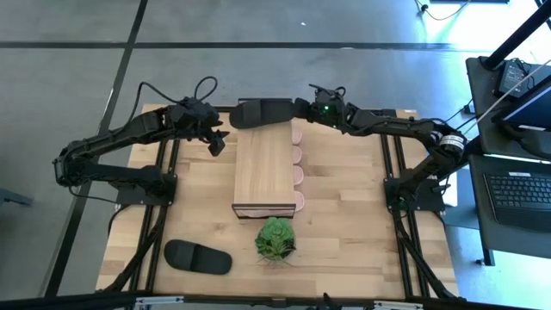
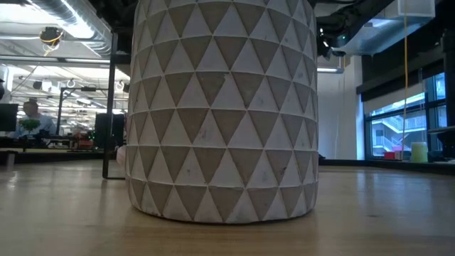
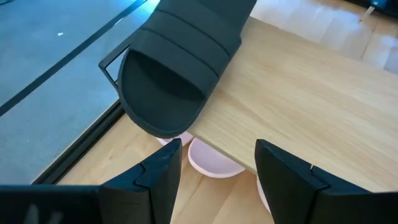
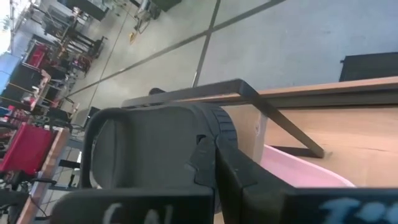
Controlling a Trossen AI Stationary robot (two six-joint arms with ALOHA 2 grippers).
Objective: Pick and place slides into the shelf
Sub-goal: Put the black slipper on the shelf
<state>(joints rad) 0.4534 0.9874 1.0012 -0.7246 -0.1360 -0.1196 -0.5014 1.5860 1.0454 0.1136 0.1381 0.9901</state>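
A large white pot (image 2: 222, 107) with a raised triangle pattern stands on the wooden tabletop (image 2: 370, 213) and fills the centre of the low view. Behind it, left, a dark upright post (image 2: 109, 107) rises. A seated person (image 2: 32, 117) shows far left; windows (image 2: 405, 121) at right.

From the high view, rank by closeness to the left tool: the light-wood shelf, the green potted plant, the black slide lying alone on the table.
1. Light-wood shelf, just beside the left tool.
2. Green potted plant, past the shelf's end; only marginally nearer than the slide.
3. Black slide, near table edge.
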